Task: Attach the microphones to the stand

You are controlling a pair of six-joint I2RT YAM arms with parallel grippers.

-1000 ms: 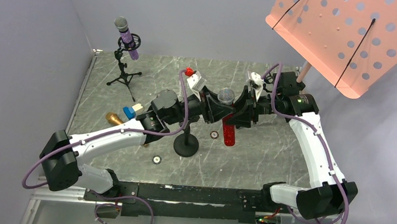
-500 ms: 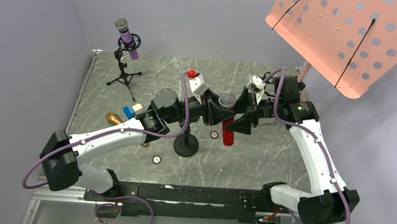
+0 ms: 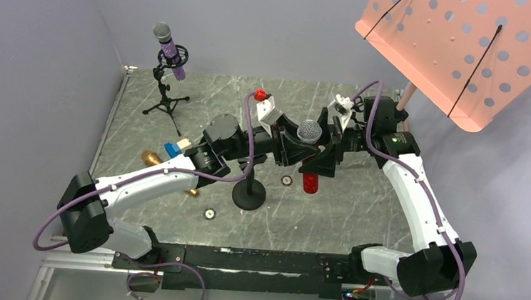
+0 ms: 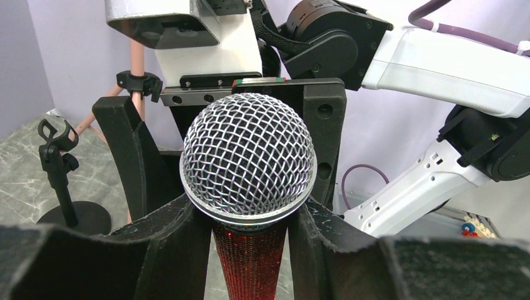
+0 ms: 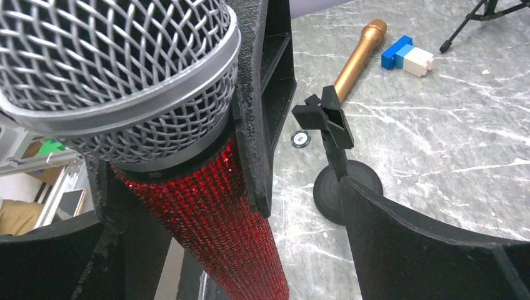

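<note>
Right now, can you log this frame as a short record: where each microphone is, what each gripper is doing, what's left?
purple microphone: clipped in tripod stand, back left
red microphone: upright, held in the air
left gripper: shut on red microphone, just under its head
right gripper: open, fingers either side of the red handle
gold microphone: lying on table
round-base stand: clip empty
left to mount: red, gold

No text, brand or number is legible. Small round disc [image 5: 300, 139] on the table [image 5: 469, 144] carries a mark, too blurred to read.
</note>
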